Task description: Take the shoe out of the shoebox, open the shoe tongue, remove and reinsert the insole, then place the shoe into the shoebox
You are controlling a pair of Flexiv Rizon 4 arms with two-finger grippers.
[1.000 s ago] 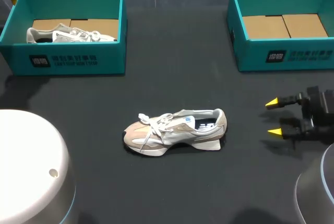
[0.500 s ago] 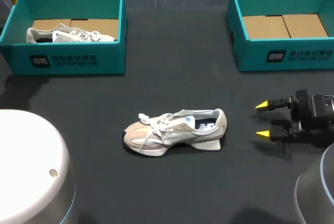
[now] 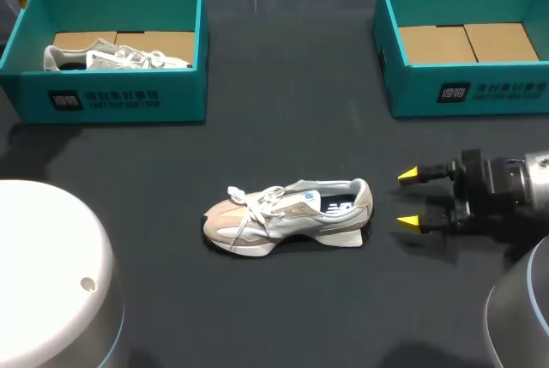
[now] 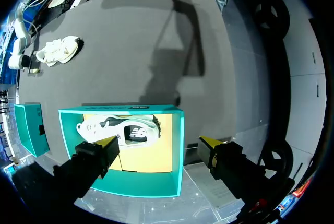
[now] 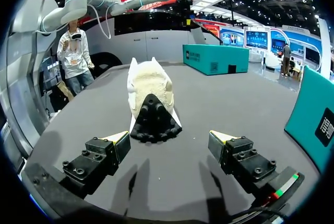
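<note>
Beige-and-white mesh sneaker point(image 3: 287, 218) sits out of its box, mid dark table point(image 3: 283, 128), toe to my left and heel toward my right tool point(image 3: 408, 199). R. tool is near the heel but not touching, yellow tips wide apart, nothing in them. The wrist cam shows the sneaker's black heel tread point(image 5: 150, 96) straight ahead of the tool point(image 5: 169, 138). My left tool point(image 4: 159, 143) hangs over the teal cardboard shoebox point(image 4: 177, 145) at far left, fingers apart and gripping nothing. A white sneaker point(image 4: 117, 130) lies inside that box on the cardboard floor. Second teal shoebox point(image 3: 467, 98) stands far right, w/ only its brown cardboard floor showing.
</note>
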